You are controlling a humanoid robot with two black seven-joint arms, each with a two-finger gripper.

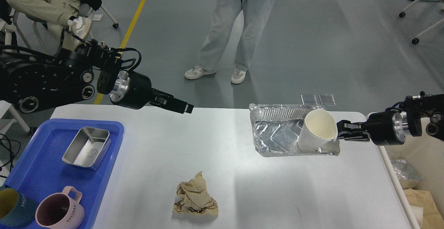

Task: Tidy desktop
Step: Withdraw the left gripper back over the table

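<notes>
Right end effector pinches the foil tray edge, paper cup inside, well above the surface; left end effector hovers, grip unclear; crumpled paper lies near-left; next, likely carry rightward to the bin.

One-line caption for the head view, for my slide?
Right gripper grips foil tray holding paper cup above the desktop.

Bright, even overhead light, soft shadows, glare on the desktop; sharp throughout.
</notes>
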